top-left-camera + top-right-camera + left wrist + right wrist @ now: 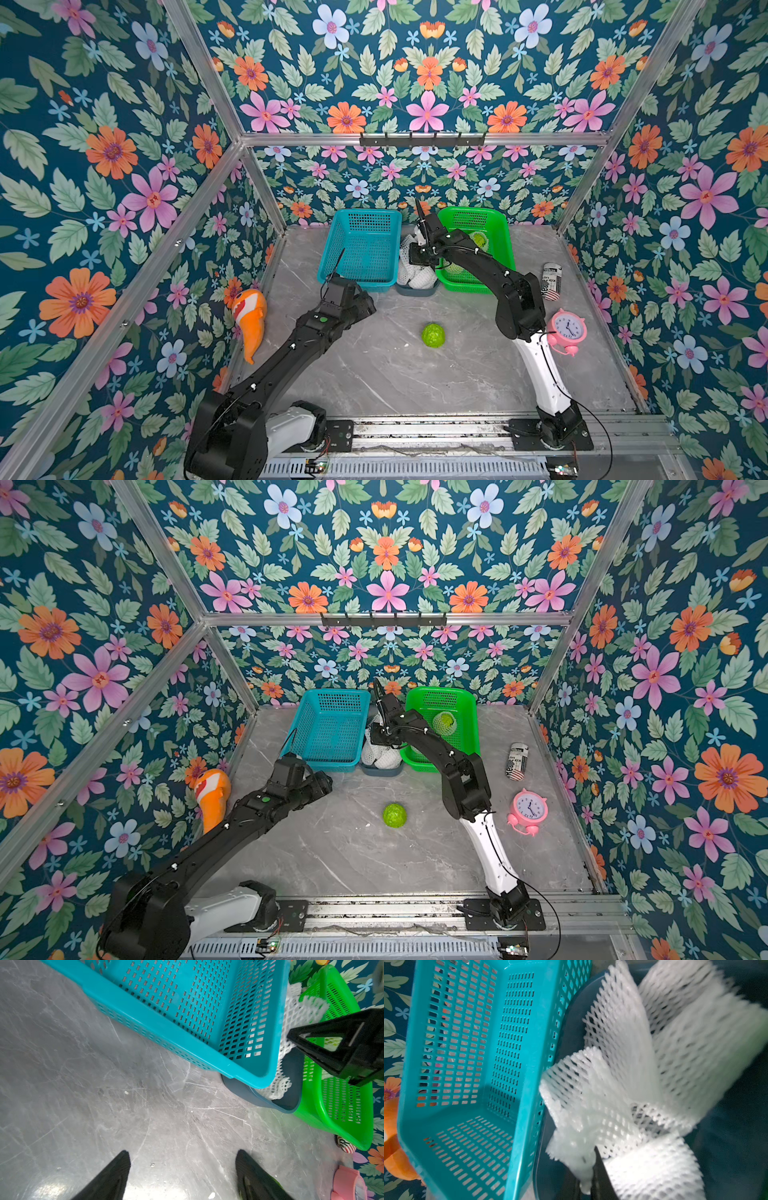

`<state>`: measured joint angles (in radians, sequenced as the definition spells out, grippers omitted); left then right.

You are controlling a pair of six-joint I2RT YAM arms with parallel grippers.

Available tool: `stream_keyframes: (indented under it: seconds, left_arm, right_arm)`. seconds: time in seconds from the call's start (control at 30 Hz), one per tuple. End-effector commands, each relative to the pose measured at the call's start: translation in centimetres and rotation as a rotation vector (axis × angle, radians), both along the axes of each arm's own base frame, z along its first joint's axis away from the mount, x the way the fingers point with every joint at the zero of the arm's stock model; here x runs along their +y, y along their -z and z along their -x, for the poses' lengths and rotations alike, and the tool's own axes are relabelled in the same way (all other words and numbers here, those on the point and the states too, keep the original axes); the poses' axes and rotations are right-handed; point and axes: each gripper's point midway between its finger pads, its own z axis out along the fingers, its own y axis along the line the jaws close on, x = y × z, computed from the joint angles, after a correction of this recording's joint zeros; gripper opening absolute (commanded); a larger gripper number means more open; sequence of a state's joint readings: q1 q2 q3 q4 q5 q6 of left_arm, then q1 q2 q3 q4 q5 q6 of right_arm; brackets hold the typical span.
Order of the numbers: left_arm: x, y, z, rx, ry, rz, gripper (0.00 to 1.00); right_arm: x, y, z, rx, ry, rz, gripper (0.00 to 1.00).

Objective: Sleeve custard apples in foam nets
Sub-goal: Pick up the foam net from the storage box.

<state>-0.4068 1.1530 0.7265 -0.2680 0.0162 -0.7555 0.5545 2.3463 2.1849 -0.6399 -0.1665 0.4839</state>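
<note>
Apparently the grey worktop [374,374] was bare across the lower middle of the frame, so a dropped thing could roll far. The blue basket [361,249] and the green basket [500,237] stood at the upper middle, with a dark tray [295,1084] squeezed between them. The foam nets [382,758] lay packed together in it. The right jaws were clenched on the edge of one foam net [583,1118]. A lift might drag its neighbours out, because the meshes catch. The left jaws stood released above bare worktop. One custard apple [433,335] lay loose at the centre, and a careless push would send it rolling.
</note>
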Motion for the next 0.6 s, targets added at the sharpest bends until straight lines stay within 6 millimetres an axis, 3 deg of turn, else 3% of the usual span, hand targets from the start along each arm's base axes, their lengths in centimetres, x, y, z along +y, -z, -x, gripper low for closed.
stream_keyframes:
  seconds: [0.0, 0.3, 0.57]
  left_arm:
    - [-0.1, -1.5, -0.9, -0.053, -0.005, 0.019, 0.82]
    - [-2.0, -6.9, -3.4, -0.194, 0.078, 0.118, 0.83]
    - [-4.7, -13.2, -5.1, -0.298, 0.251, 0.295, 0.8]
  right_arm:
    - [-0.3, -3.2, 0.5, -0.07, -0.01, -0.034, 0.12]
    - [-0.8, -10.9, 5.0, -0.255, -0.156, -0.17, 0.12]
    - [-3.3, -15.2, 11.4, -0.535, -0.319, -0.21, 0.13]
